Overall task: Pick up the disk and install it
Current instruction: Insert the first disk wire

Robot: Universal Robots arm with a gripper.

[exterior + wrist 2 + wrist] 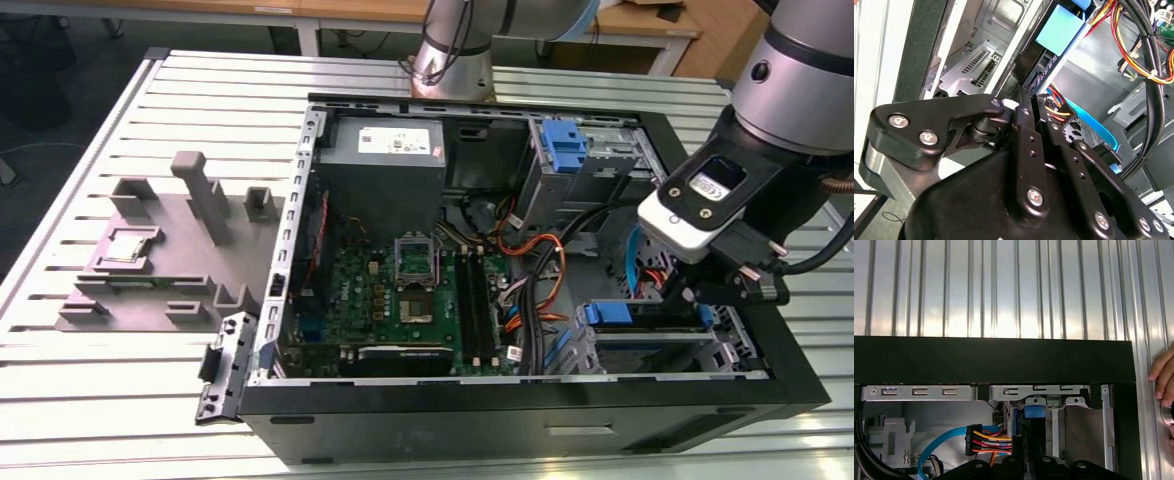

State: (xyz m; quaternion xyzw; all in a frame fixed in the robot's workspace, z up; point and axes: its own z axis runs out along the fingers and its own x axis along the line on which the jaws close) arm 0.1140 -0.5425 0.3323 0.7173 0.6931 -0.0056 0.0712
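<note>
- Reaching down into the open computer case [534, 420] at the exterior view's right, the arm [801, 80] was bent over the case's drive-bay corner, its claw [731, 288] low beside the bay.
- The disk [650, 318] sat in the lower drive bay there, its blue carrier rail facing up, just beside the claw.
- Whether the claw was wide, narrow or holding anything could not be told; its black linkage blocked the fingertips in both wrist views.
- The second wrist view alone gave the claw's black linkage [1029, 165] close up, with the disk's blue rail [1059, 30] beyond it and a bundle of coloured cables [1144, 50] to the side.
- The first wrist view alone showed a person's fingers [1164, 385] on the ribbed tabletop [1004, 285] outside the case's black wall.
- Farther off, the exterior view alone showed the motherboard [400, 290], the grey power supply [387, 160], an upright blue bracket [563, 150] and a grey fixture [174, 250] on the tabletop.
</note>
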